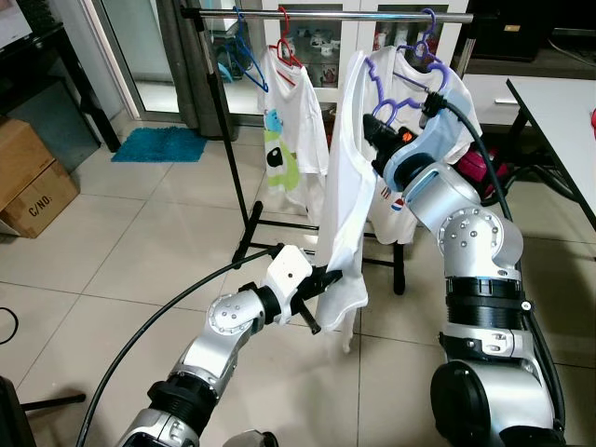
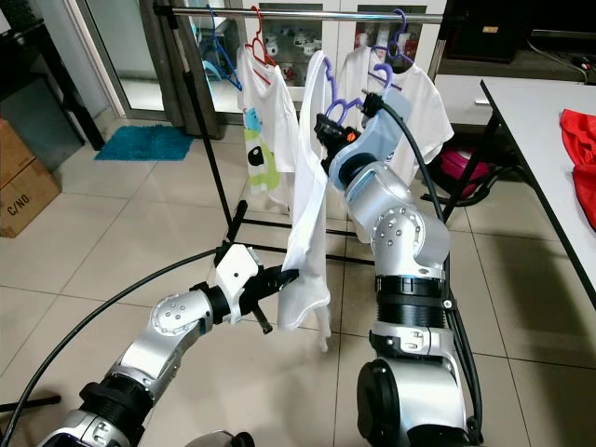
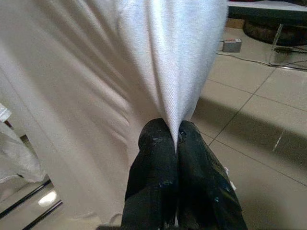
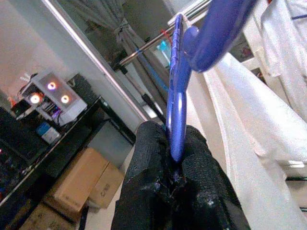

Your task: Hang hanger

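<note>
Right pincer [image 4: 175,158] clamps curvy purple plastic hanger [image 1: 396,98]; left pincer [image 3: 177,139] pinches soft white shirt [image 1: 345,205] hem.

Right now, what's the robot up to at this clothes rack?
The right gripper is shut on a purple hanger carrying a white T-shirt, held up below the rack's rail, not yet hooked on. The left gripper pinches the shirt's lower edge. Other shirts already hang there.
</note>
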Robot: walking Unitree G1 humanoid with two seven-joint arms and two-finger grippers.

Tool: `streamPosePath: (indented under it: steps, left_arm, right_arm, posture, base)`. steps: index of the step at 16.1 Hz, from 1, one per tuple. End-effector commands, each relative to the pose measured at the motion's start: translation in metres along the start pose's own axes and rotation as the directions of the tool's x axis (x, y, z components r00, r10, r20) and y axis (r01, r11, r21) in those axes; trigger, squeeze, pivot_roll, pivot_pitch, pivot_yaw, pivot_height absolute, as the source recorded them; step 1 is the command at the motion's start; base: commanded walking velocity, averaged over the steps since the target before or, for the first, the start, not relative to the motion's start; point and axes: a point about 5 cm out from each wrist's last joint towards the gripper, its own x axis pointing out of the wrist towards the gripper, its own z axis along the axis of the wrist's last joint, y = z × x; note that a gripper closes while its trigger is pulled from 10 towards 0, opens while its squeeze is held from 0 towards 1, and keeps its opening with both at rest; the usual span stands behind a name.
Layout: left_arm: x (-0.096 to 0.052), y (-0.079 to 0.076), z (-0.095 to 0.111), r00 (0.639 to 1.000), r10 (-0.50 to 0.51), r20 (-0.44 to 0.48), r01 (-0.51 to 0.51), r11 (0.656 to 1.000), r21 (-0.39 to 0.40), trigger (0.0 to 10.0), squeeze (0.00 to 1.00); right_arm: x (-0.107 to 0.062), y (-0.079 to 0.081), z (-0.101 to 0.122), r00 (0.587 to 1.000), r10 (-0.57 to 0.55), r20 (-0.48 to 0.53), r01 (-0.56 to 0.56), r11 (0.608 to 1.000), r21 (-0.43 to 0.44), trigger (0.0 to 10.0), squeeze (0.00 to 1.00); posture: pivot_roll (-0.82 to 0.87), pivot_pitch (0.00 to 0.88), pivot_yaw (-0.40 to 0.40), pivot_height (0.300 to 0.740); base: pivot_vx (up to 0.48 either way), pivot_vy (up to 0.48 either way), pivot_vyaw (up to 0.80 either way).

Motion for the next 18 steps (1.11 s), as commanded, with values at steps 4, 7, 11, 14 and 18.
streamPosePath:
  steps: [4, 7, 11, 14, 18]
  left_arm:
    - [-0.003, -0.009, -0.005, 0.996, -0.085, -0.032, 0.085, 0.996, 0.002, 0.0, 0.0]
    - [-0.008, -0.009, -0.012, 0.99, -0.109, -0.095, 0.111, 0.994, 0.014, 0.0, 0.0]
    - [-0.014, -0.006, -0.015, 0.983, -0.12, -0.136, 0.125, 0.992, 0.028, 0.0, 0.0]
    - [-0.017, -0.003, -0.016, 0.983, -0.1, -0.156, 0.107, 0.993, 0.038, 0.0, 0.0]
    - [-0.014, 0.002, 0.005, 0.998, -0.061, -0.02, 0.06, 0.997, -0.047, 10.0, 1.0]
  right_arm:
    - [0.004, -0.002, 0.023, 0.995, -0.028, 0.098, 0.03, 0.999, -0.014, 10.0, 0.0]
    - [0.006, -0.008, 0.03, 0.992, -0.052, 0.118, 0.054, 0.998, -0.016, 10.0, 0.0]
    - [0.007, -0.012, 0.032, 0.99, -0.062, 0.125, 0.065, 0.998, -0.017, 10.0, 0.0]
    - [0.007, -0.012, 0.032, 0.99, -0.063, 0.126, 0.066, 0.998, -0.016, 10.0, 0.0]
    - [0.008, -0.013, 0.029, 0.99, -0.068, 0.12, 0.076, 0.995, -0.062, 10.0, 0.0]
  posture:
    - [-0.19, 0.0, 0.064, 0.74]
    - [-0.19, 0.0, 0.062, 0.74]
    - [-0.18, 0.0, 0.061, 0.74]
    - [-0.18, 0.0, 0.061, 0.74]
    - [-0.18, 0.0, 0.061, 0.74]
  base:
    - [0.0, 0.0, 0.0]
    - [0.0, 0.0, 0.0]
    - [0.0, 0.0, 0.0]
    - [0.0, 0.0, 0.0]
    - [0.0, 0.0, 0.0]
